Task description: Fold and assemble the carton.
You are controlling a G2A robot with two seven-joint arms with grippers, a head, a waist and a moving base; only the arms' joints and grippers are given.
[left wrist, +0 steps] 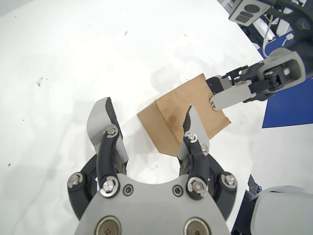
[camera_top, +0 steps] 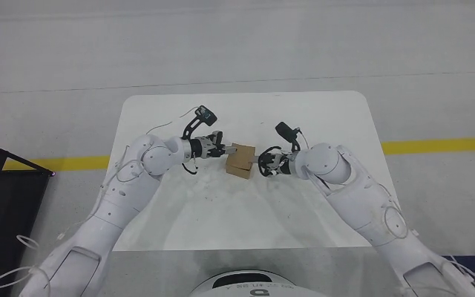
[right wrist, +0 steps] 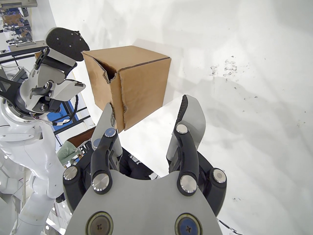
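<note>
**Clerk:** Item one, the carton?

**Me:** Carton: brown board, standing as a squared-up cube near the middle of the table, between my two grippers. The top face is flat and the walls are upright.

**Clerk:** Condition of its ends?

**Me:** The end facing my right wrist has its flaps folded in. They meet along a ragged seam, and a dark gap is left at one upper corner. The faces toward my left wrist look plain and shut.

**Clerk:** Item two, left gripper?

**Me:** Left gripper: jaws apart, holding nothing, just beside the carton's left side. One fingertip sits at the near wall, but I cannot tell whether it touches.

**Clerk:** Item three, right gripper?

**Me:** Right gripper: jaws apart, nothing clamped, at the seamed end. One finger is right at the flap's edge, the other off to the side over bare table.

**Clerk:** Progress entry?

**Me:** By my estimate the task is mostly done, since the body is formed and the flaps are turned in. What remains is to press that seamed end flush so the gap closes, with my left gripper bracing the opposite wall. I cannot see the underside, so I make no entry for it.
</note>
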